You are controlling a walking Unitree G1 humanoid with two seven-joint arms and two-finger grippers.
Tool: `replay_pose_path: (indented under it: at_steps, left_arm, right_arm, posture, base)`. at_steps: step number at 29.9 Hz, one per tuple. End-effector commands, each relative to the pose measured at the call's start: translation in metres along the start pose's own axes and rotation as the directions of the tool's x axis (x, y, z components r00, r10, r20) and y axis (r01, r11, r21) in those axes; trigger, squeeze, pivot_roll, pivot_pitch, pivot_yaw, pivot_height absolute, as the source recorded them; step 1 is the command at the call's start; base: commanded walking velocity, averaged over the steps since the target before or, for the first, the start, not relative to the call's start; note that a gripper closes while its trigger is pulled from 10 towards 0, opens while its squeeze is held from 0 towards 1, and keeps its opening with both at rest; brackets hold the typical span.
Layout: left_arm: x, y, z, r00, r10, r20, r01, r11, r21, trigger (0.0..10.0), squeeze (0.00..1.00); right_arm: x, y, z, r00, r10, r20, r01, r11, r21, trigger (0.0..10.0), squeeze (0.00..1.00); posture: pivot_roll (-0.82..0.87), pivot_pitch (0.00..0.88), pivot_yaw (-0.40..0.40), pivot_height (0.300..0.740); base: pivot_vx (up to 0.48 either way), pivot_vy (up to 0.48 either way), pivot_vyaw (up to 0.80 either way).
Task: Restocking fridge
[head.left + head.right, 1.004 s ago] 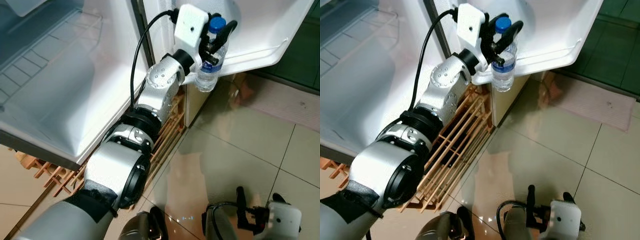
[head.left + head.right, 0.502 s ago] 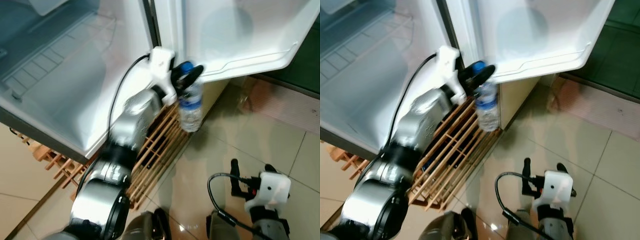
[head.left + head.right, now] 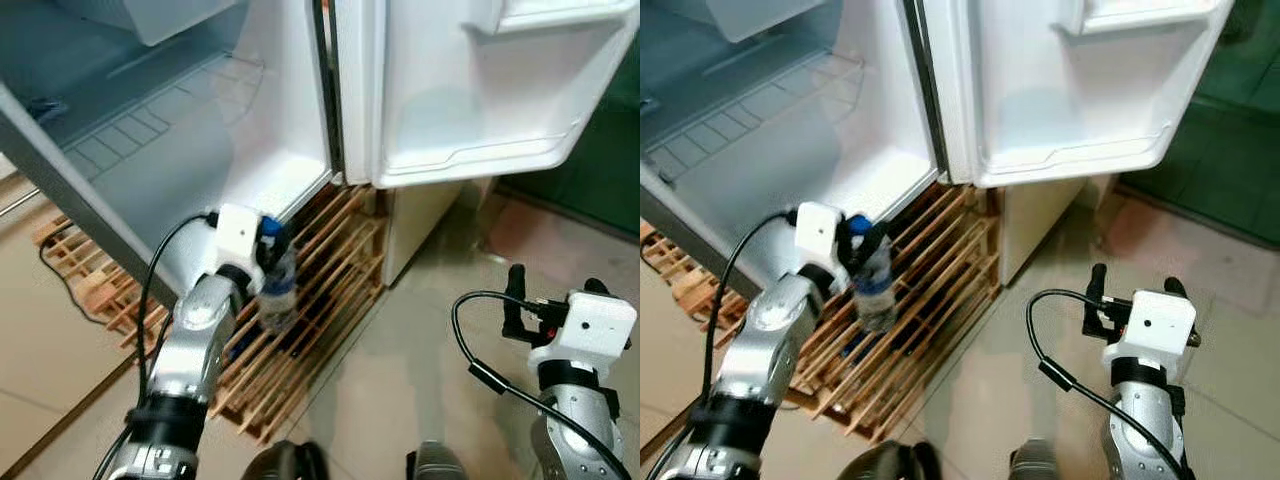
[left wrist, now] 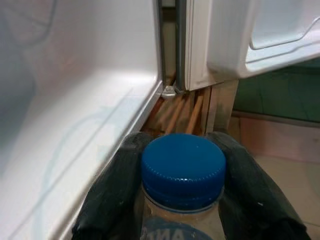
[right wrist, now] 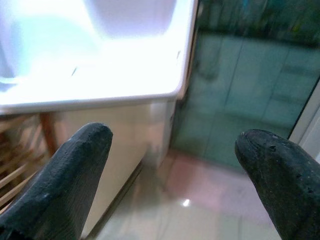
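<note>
A clear water bottle (image 3: 277,290) with a blue cap (image 4: 183,165) hangs upright in my left gripper (image 3: 266,243), which is shut on its neck. The bottle is low, in front of the open fridge's (image 3: 150,150) bottom edge and above a wooden slatted rack (image 3: 310,320). In the left wrist view both black fingers (image 4: 112,195) press against the bottle just below the cap. My right gripper (image 3: 550,290) stands open at the lower right, over the floor, with nothing between its fingers (image 5: 70,175). The open fridge door (image 3: 470,100) with its shelves is at the upper right.
The fridge's interior has a wire shelf (image 3: 150,120) and a bare white floor. A cream cabinet side (image 3: 415,225) stands below the door. Glossy beige floor tiles (image 3: 400,380) spread between my arms, and a dark green floor area (image 3: 600,170) lies at the far right.
My left arm has brought the bottle down and to the left, away from the door shelf to the fridge's bottom edge. The camera has pulled back and tilted up, showing more of the fridge.
</note>
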State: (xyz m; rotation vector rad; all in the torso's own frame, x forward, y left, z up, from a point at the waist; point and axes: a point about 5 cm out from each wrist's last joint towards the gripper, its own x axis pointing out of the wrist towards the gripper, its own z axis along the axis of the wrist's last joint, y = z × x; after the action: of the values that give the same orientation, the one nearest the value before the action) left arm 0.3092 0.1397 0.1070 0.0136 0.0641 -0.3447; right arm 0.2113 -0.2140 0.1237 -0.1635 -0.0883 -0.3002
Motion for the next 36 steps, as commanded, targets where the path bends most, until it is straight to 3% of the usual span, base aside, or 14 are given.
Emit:
replay_pose_path:
  at_steps: [1, 8, 16, 28, 36]
  left_arm:
    - [0.003, -0.004, 0.023, 0.994, -0.017, 0.105, 0.014, 0.999, 0.029, 10.0, 0.0]
    - [0.018, -0.022, 0.031, 0.986, -0.04, 0.159, 0.038, 0.999, 0.018, 10.0, 0.0]
    - [0.036, -0.043, 0.033, 0.987, -0.075, 0.142, 0.075, 0.997, 0.002, 10.0, 0.0]
    - [0.055, -0.053, 0.04, 0.983, -0.122, 0.138, 0.124, 0.992, -0.003, 10.0, 0.0]
    - [0.063, -0.056, 0.043, 0.978, -0.155, 0.141, 0.157, 0.988, -0.004, 10.0, 0.0]
  right_arm:
    - [0.002, 0.003, -0.006, 1.0, 0.02, -0.02, -0.02, 1.0, -0.016, 10.0, 0.0]
    - [0.026, 0.007, 0.001, 0.996, 0.09, 0.01, -0.09, 0.996, -0.026, 10.0, 0.0]
    - [0.034, 0.015, -0.004, 0.991, 0.133, 0.0, -0.133, 0.991, -0.027, 10.0, 0.0]
    - [0.028, 0.018, -0.012, 0.992, 0.123, -0.023, -0.124, 0.992, -0.01, 10.0, 0.0]
    - [0.023, 0.021, -0.016, 0.994, 0.106, -0.038, -0.106, 0.994, 0.005, 10.0, 0.0]
  posture:
    - [-0.16, 0.0, 0.093, 0.723]
    - [-0.14, 0.0, 0.029, 0.723]
    - [-0.16, 0.0, 0.039, 0.723]
    - [-0.19, 0.0, 0.072, 0.723]
    - [-0.2, 0.0, 0.092, 0.723]
  base:
    - [0.0, 0.0, 0.0]
    - [0.0, -0.137, 0.1]
    - [0.0, -0.48, 0.62]
    - [0.0, -0.48, 0.56]
    - [0.0, -0.471, 0.0]
